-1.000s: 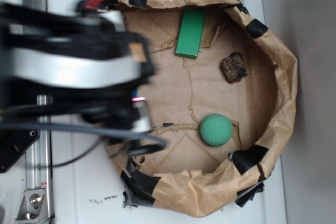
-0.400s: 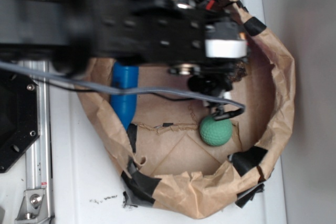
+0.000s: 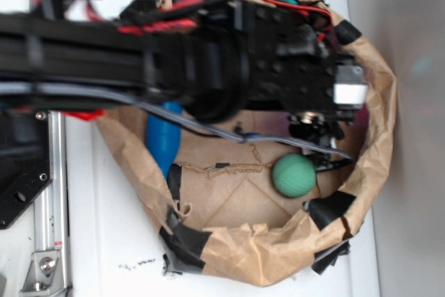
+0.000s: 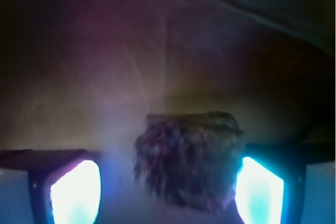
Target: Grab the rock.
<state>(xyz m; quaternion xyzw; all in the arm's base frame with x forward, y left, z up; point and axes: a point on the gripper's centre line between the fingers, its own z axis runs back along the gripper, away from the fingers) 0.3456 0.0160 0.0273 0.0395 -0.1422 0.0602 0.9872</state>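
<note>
In the exterior view a blue cylinder (image 3: pixel 163 142) lies left in the paper bowl (image 3: pixel 379 137), the arm (image 3: pixel 208 60) spans it, and a green ball (image 3: pixel 293 175) sits right. By wrist camera, the open pincer (image 4: pixel 168 190) straddles the rock (image 4: pixel 189 158), its right finger (image 4: pixel 260 192) nearly touching.

No readable text, label or number shows in either view.

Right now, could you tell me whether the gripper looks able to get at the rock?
Probably yes: in the wrist view the rock sits between the gripper fingers, jaws open on either side, nothing between them. The arm hides it in the exterior view.
</note>
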